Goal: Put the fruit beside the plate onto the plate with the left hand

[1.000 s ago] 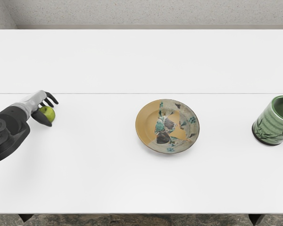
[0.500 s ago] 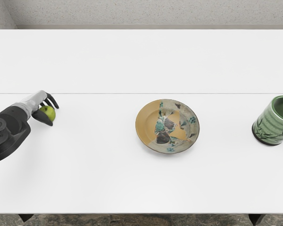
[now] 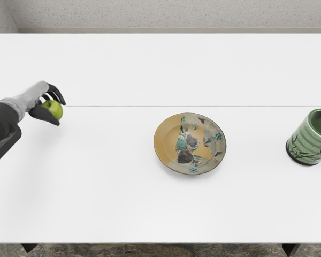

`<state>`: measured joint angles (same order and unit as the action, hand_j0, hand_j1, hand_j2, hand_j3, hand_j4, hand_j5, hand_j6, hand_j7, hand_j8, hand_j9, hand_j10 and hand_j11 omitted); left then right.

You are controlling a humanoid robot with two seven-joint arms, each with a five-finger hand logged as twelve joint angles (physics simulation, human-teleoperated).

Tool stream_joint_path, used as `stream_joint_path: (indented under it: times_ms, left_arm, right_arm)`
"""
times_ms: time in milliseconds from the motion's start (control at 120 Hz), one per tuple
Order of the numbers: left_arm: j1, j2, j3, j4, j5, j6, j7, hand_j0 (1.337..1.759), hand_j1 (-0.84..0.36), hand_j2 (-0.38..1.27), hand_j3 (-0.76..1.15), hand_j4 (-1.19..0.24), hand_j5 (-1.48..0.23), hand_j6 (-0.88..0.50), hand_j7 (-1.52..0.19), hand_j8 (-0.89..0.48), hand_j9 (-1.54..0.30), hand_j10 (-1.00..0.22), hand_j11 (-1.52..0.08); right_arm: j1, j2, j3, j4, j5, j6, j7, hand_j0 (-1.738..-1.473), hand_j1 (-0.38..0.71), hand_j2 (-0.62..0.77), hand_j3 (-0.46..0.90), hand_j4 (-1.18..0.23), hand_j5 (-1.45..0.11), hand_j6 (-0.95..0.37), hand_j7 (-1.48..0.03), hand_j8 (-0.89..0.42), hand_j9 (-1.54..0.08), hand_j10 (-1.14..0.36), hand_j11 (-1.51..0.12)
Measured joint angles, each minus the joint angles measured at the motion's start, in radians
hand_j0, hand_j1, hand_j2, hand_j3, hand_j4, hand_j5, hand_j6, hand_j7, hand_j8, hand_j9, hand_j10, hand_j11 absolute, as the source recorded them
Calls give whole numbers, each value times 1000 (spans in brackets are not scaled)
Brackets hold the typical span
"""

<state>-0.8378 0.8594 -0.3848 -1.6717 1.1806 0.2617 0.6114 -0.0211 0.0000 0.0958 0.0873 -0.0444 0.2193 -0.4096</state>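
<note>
- We see the dark fingers of the left hand curled over the top of the fruit, and the dark thumb pressed against it from below, so the hand is closed around it
- The fruit is small, round and green, and only part of it shows between the fingers and the thumb
- We cannot tell from this view whether the fruit is clear of the table or touching it
- Behind the hand, the pale grey wrist runs down and to the left into the dark forearm of the left arm, which enters from the picture's left edge
- The hand and fruit are at the far left of the white table, close to the thin line that runs across it
- The plate lies flat near the middle of the table, well apart from the fruit and to its right; we see an ochre dish with a painted pattern and nothing on it
- A green cup stands upright at the right edge, well apart from the plate
</note>
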Motion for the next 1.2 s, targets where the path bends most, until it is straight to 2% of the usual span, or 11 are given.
stream_joint_path:
  times_ms: [75,183,250,317,400,433,500,758,858,1083,1200]
  left_arm:
    - [-34,-7,-11,-16,-6,-4,0,1654,-314,390,0,-673,-976,-466,-951,-422,-942,-612,-931]
    - [-98,-88,-19,-26,-14,-19,0,1655,-323,420,0,-672,-979,-463,-952,-417,-940,-605,-932]
    - [-116,-145,-20,-28,-16,-30,0,1655,-319,401,0,-671,-982,-457,-953,-413,-939,-603,-931]
    - [-136,-189,-21,-29,-19,-42,-1,1656,-329,456,0,-662,-998,-462,-960,-413,-945,-607,-931]
    - [-145,-266,-22,-29,-19,-56,0,1656,-349,490,0,-662,-1000,-455,-959,-405,-943,-600,-931]
    - [-147,-293,-22,-28,-20,-61,0,1655,-310,390,0,-662,-1001,-457,-956,-403,-944,-594,-931]
    - [-158,-352,-21,-28,-21,-72,-1,1656,-331,477,0,-662,-1000,-463,-956,-410,-940,-597,-931]
    - [-151,-521,-14,-13,-22,-92,-1,1657,-360,546,0,-668,-994,-471,-951,-409,-937,-592,-935]
    - [-145,-573,-9,13,-20,-93,0,1657,-367,584,0,-673,-989,-478,-951,-430,-934,-608,-933]
    - [-144,-652,11,148,-17,-96,-1,1657,-377,641,0,-674,-968,-490,-949,-434,-923,-613,-924]
    - [-144,-674,17,167,-12,-94,-1,1657,-340,517,0,-627,-879,-507,-867,-453,-847,-596,-849]
  right_arm:
    - [2,0,0,0,0,0,0,-1658,-349,0,0,0,0,0,0,0,0,0,0]
    - [3,0,1,0,0,0,0,-1658,-349,0,0,0,0,0,0,0,0,0,0]
    - [4,0,1,0,0,0,0,-1658,-349,0,0,0,0,0,0,0,0,0,0]
    - [5,0,1,0,0,0,0,-1658,-349,0,0,0,0,0,0,0,0,0,0]
    - [7,0,1,0,0,0,0,-1658,-349,0,0,0,0,0,0,0,0,0,0]
    - [8,0,1,0,0,0,0,-1658,-349,0,0,0,0,0,0,0,0,0,0]
    - [8,0,1,0,0,0,0,-1658,-349,0,0,0,0,0,0,0,0,0,0]
    - [9,0,-1,0,0,0,0,-1658,-349,0,0,0,0,0,0,0,0,0,0]
    - [9,0,-2,0,0,0,0,-1658,-349,0,0,0,0,0,0,0,0,0,0]
    - [9,0,-2,0,0,0,0,-1658,-349,0,0,0,0,0,0,0,0,0,0]
    - [9,0,-2,0,0,0,0,-1658,-349,0,0,0,0,0,0,0,0,0,0]
